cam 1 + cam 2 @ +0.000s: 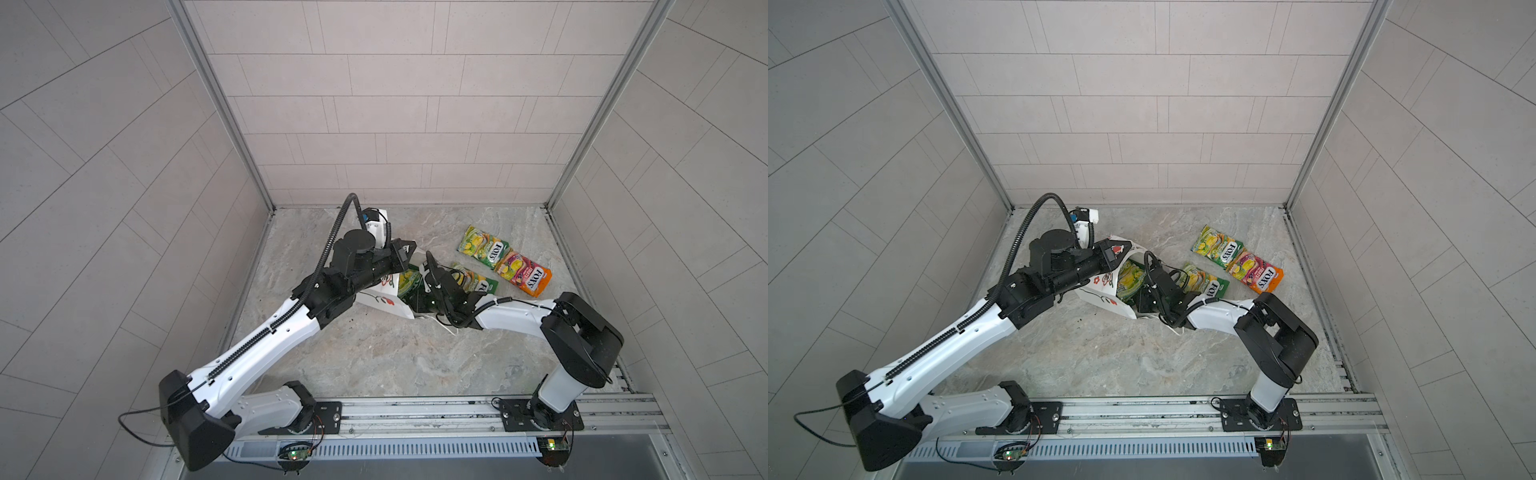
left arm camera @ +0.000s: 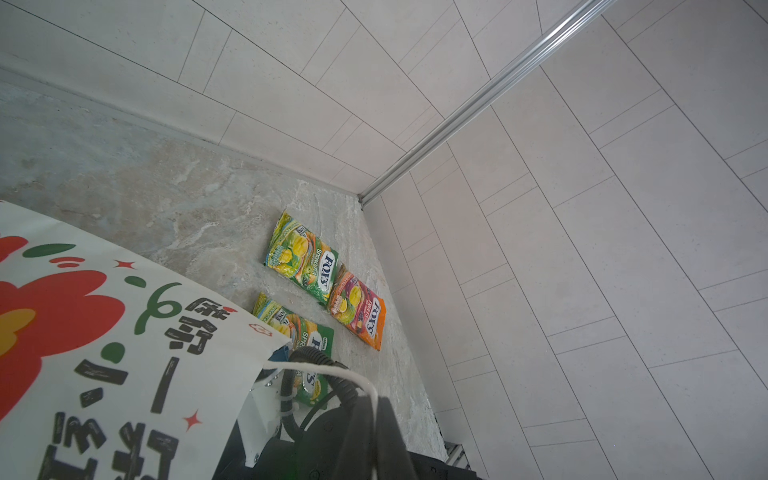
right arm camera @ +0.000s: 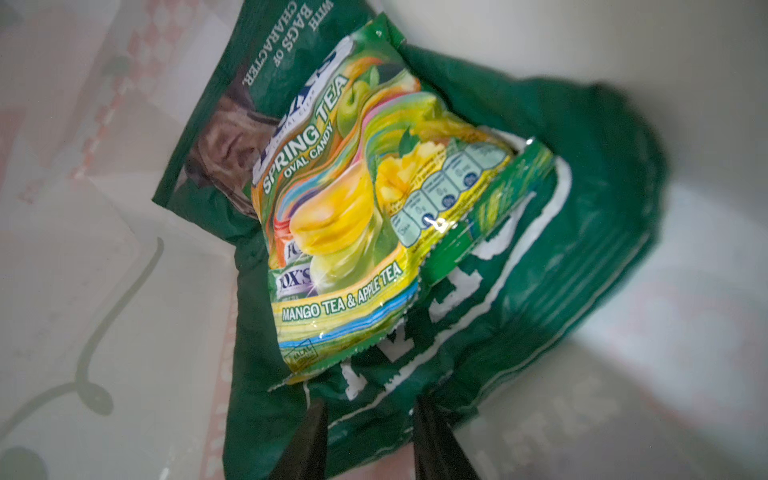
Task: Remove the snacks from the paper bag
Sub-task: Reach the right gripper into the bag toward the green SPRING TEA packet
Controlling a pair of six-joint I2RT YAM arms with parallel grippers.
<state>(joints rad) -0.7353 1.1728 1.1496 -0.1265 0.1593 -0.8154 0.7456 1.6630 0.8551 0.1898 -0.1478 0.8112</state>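
The paper bag (image 1: 376,299) lies on its side on the counter (image 1: 374,365). Inside its mouth the right fingers (image 3: 436,440) stand partly apart around the green crisp bag (image 3: 540,270), which has one small packet (image 3: 345,208) on top; whether they grip it I cannot tell. The left fingers (image 2: 361,432) are closed on the cord handle (image 2: 328,368), and to the right, three small packets (image 1: 484,247) lie outside.
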